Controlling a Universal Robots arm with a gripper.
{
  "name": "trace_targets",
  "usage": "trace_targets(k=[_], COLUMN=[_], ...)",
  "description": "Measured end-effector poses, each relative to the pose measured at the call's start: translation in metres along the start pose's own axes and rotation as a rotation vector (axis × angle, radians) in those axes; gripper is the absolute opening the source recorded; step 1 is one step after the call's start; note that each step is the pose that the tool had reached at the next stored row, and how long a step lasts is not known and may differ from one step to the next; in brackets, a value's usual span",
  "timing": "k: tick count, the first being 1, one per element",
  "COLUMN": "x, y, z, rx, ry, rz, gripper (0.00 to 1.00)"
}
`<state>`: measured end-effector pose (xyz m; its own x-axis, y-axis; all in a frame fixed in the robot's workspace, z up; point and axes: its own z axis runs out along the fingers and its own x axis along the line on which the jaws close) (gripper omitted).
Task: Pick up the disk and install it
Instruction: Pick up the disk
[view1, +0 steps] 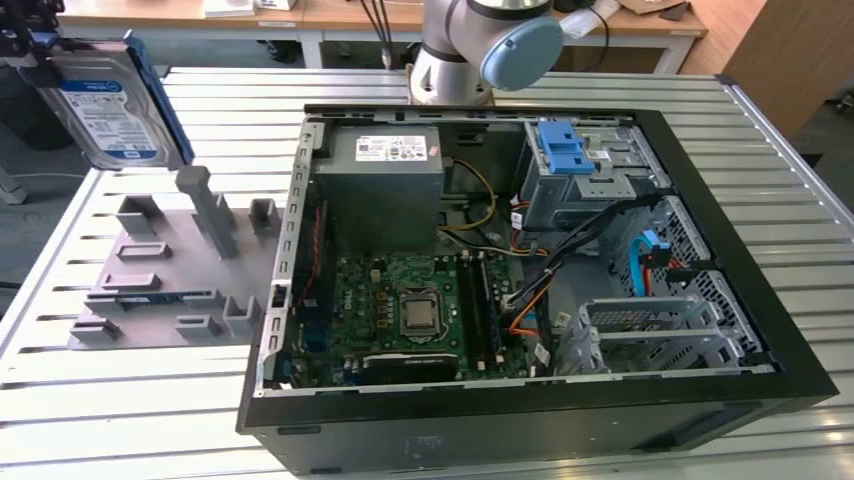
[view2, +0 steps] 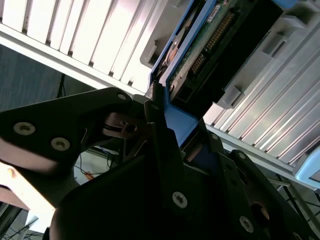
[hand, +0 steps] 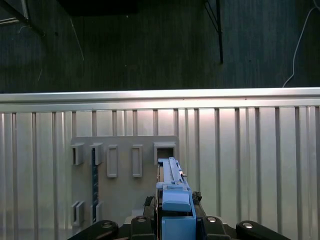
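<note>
Label print on the disk (view1: 114, 105) is too small to read. Second wrist view: disk's far end runs off the edge. Exterior view: arm (view1: 481, 45) cropped above its joint. First wrist view: gripper (hand: 174, 200) covers disk's near end.

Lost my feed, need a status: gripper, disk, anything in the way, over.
Gripper shut on disk. Disk held upright over grey holder, not yet in computer case. Case open, cables across its inside.

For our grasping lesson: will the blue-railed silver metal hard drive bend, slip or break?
The blue-railed silver metal hard drive probably won't bend: it's a rigid box. Its smooth rail might slip in the claw. Its bare circuit board looks fragile.
</note>
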<state>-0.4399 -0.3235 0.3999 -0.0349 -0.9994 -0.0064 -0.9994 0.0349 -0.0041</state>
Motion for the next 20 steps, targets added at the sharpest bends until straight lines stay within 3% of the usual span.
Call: trace_targets(k=[9,20], x=[-0.0001,-0.0001], y=[0.0000,-0.0001], z=[-0.0084,-0.0234], rx=[-0.0002,0.0000], ry=[-0.0009,-0.0014], rz=[0.000,0.000], gripper=[0.36,0.36])
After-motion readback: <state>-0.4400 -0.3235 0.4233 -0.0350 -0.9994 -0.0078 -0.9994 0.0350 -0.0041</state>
